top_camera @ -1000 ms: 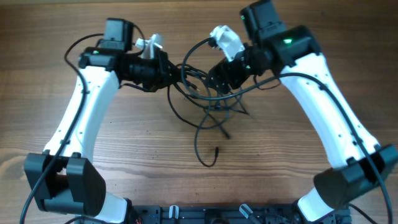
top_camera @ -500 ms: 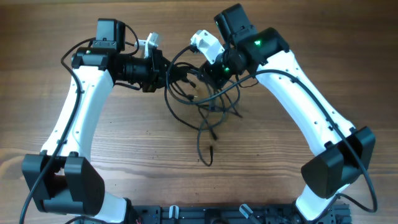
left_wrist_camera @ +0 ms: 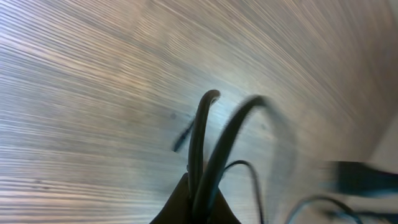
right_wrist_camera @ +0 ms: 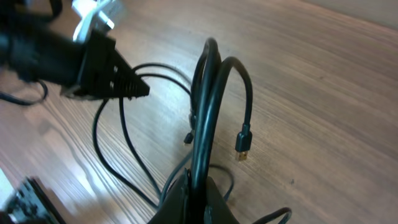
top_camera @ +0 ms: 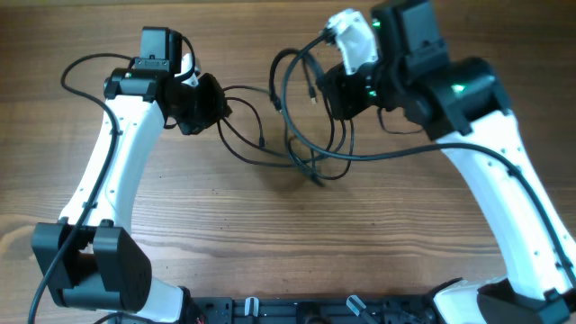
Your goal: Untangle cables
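Since the pic 1 s back, the R arm had swung outward and the right gripper had gone from jaws apart to clamped. The left gripper had slid a bit further from it. The cables had been drawn up the table, so the loose end that had lain toward the arm bases sat in w/ the main tangle. In the overhead view both grippers were at the far side of the table, tips facing each other, w/ thin black strands running between them. Most of the tangle hung just below and to the L-gripper side of the right gripper, sagging to the wood. Right wrist view: right gripper was closed on the cables, two or three strands pinched between its tips and arching up in tall loops just past them. A gold-tipped USB plug dangled beside the loops, clear of the fingers. The left gripper showed across from it, w/ strands curving from its tip down to the wood. Left wrist view was blurred: left gripper was closed on the cables, two strands rising from between its tips and bending over just ahead. Couldn't tell which strand was which.
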Motion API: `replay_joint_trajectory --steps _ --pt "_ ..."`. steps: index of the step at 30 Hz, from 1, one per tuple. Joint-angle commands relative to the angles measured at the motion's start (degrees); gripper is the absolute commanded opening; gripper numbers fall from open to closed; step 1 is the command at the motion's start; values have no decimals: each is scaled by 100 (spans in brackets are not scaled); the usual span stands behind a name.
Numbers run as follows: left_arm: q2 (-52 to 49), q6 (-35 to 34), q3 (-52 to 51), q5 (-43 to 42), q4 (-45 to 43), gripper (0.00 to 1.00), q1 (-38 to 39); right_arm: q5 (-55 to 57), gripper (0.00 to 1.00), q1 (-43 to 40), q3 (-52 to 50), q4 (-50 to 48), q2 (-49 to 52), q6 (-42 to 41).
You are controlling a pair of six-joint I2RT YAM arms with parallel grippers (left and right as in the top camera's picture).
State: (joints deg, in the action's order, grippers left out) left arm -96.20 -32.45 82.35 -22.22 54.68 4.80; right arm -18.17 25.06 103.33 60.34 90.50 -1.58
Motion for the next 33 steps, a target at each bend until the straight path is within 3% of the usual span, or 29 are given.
replay_joint_trajectory --steps 1,3,8,11,14,16,18,20,23,25,28,33 --pt "-46 -105 7 756 4 4 -15 553 4 -678 109 155 -181 -1766" --pt "-46 -107 7 999 2 4 -15 1248 4 -1281 98 455 -179 -2439" --pt "0 -103 9 942 -555 4 -22 1801 4 -1805 -334 734 -105 -2398" --pt "505 70 24 98 -1344 4 -22 837 4 -1779 -907 680 157 -2052" --pt "1453 68 24 15 -1746 4 -20 -675 4 -1779 -1132 391 507 -1001" --pt "1823 66 24 13 -1762 4 -20 -1117 8 -1779 -1132 164 619 -625" --pt "2011 44 24 -35 -1674 4 -15 -1126 63 -1779 -1132 42 638 -629" --pt "2009 -44 22 -243 -1650 4 -15 -1360 79 -1779 -1132 37 634 -575" --pt "2002 -496 22 -247 -1635 4 -4 -2258 80 -1613 -1132 -15 625 -160" --pt "2002 -601 22 -245 -1633 4 -4 -2201 79 -1362 -1132 -81 645 -247" --pt "2002 -601 22 -240 -1633 4 -4 -1502 73 -872 -1163 -177 737 -1134" --pt "2002 -925 22 72 -1556 4 -4 -1193 72 -61 -1582 -516 767 -992"
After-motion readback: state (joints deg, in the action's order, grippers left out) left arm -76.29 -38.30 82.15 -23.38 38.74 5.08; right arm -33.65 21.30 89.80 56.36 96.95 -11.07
